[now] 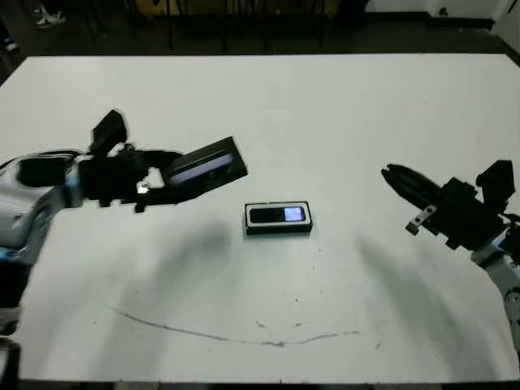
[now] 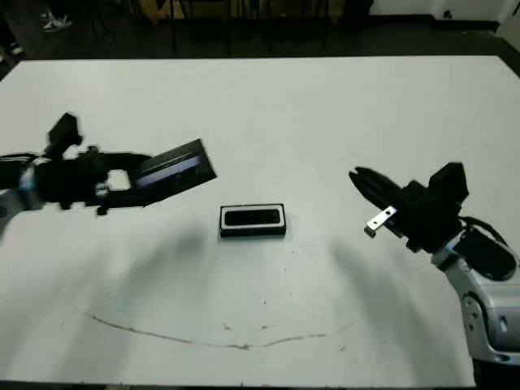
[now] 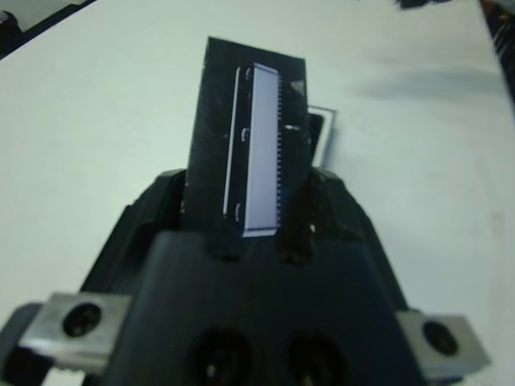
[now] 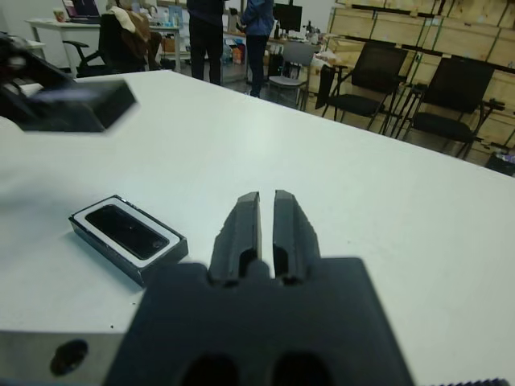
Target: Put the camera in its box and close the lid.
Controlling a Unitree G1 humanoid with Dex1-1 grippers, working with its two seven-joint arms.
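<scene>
The box (image 1: 278, 219) rests at the table's middle, a shallow black tray with a white lining. The camera (image 4: 127, 231) lies inside it, dark and glossy. My left gripper (image 1: 166, 185) is shut on the lid (image 1: 206, 169), a flat black cover with a silvery label (image 3: 261, 141), held tilted in the air up and to the left of the box. My right gripper (image 1: 392, 174) hovers to the right of the box, fingers (image 4: 241, 227) shut with nothing between them, well apart from the box.
A thin dark scratch line (image 1: 236, 335) runs across the white table (image 1: 325, 106) near its front edge. Beyond the far edge stand chairs (image 4: 451, 104), crates and people (image 4: 209, 36).
</scene>
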